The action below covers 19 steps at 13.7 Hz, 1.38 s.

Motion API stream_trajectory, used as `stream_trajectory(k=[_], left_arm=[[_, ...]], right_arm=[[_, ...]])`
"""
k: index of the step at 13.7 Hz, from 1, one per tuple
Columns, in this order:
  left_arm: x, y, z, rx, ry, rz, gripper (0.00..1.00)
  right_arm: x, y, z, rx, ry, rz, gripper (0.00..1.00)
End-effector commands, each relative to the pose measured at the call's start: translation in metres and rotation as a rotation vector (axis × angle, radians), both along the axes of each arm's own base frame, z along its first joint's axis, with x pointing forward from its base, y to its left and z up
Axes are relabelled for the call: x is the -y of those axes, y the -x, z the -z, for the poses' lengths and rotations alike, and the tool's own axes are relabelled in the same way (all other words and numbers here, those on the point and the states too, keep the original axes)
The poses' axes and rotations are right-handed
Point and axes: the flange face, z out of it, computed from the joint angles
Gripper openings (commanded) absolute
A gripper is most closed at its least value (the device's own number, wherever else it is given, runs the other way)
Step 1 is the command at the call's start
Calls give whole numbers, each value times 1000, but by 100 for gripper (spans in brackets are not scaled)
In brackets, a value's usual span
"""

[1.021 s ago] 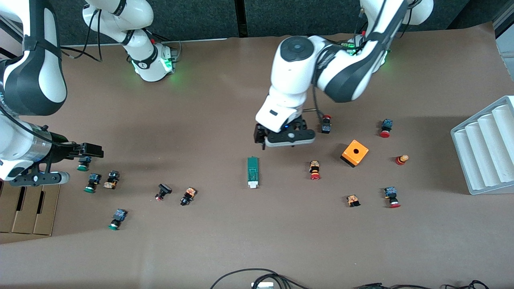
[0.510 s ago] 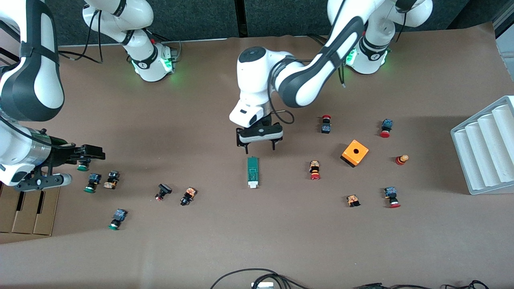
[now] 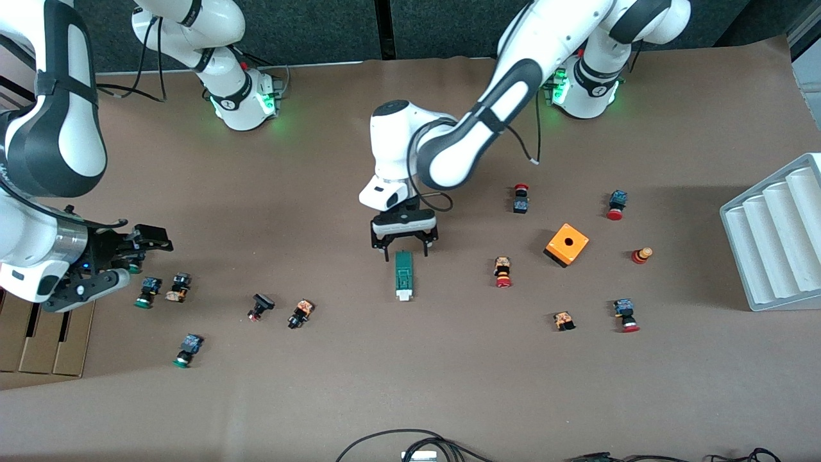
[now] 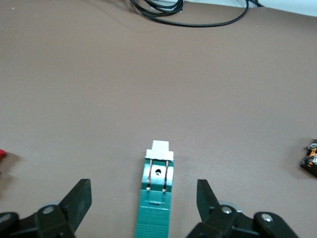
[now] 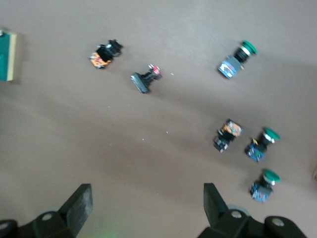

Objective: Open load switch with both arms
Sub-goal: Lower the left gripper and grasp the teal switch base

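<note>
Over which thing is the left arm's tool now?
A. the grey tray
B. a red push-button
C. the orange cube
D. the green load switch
D: the left tool hangs open over the load switch, one finger on each side of its dark-green end.

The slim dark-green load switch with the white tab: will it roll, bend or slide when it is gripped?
The slim dark-green load switch lies flat and looks boxy, so it probably will not roll. It looks like stiff plastic, unlikely to bend. On the smooth brown table it may slide if the open left tool touches one side first.
</note>
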Motion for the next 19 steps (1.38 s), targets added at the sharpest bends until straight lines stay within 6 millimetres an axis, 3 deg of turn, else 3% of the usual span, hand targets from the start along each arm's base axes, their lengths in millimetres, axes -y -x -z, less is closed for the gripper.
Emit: stream_trajectory(k=[1, 3, 6, 9, 11, 14, 19], left_arm=[[7, 9, 41, 131, -6, 23, 90], [6, 13, 68, 183, -6, 42, 89], [8, 26, 100, 204, -29, 90, 87], [10, 38, 117, 254, 28, 67, 87], [12, 44, 127, 271, 19, 89, 84], [11, 54, 146, 313, -46, 109, 77], [5, 74, 160, 333, -53, 91, 77]], right_arm=[[2, -6, -1, 40, -47, -134, 100], [8, -8, -1, 66, -63, -246, 99], [50, -8, 12, 64, -127, -302, 99], [80, -6, 19, 75, -157, -390, 99], [72, -9, 20, 90, -180, -401, 99], [38, -17, 28, 101, -219, -441, 99], [2, -23, 31, 132, -219, -552, 99]])
